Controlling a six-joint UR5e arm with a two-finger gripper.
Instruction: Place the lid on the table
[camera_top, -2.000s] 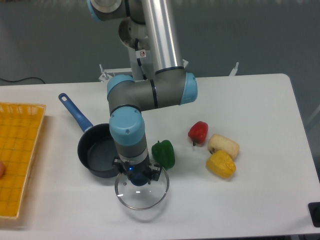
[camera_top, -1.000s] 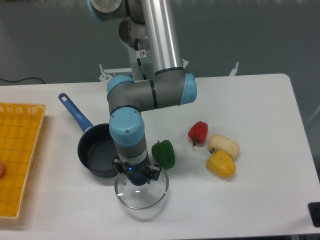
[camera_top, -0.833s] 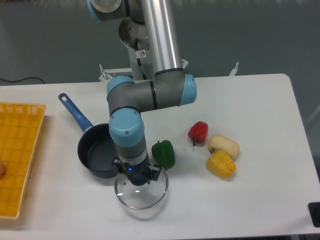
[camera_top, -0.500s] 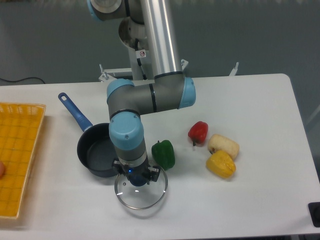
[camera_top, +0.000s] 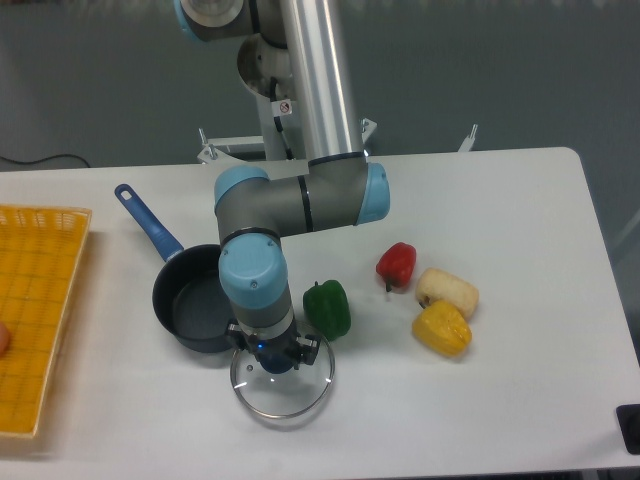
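Observation:
The round clear glass lid (camera_top: 287, 396) with its thin metal rim lies low over the white table (camera_top: 500, 200), just in front of the dark saucepan (camera_top: 190, 305). My gripper (camera_top: 273, 362) points straight down over the lid's centre, and the dark knob shows between its fingers. The jaws look closed around the knob. I cannot tell whether the lid's rim touches the tabletop. The lid's back edge is very near the saucepan's front wall and the green pepper (camera_top: 326, 308).
The saucepan's blue handle (camera_top: 145, 225) points to the back left. A red pepper (camera_top: 397, 264), a pale oblong food item and a yellow pepper (camera_top: 442, 329) lie to the right. A yellow mesh tray (camera_top: 35, 300) stands at the left edge.
The gripper and lid have shifted slightly toward the front of the table and a little lower. The saucepan has slid a few pixels to the left.

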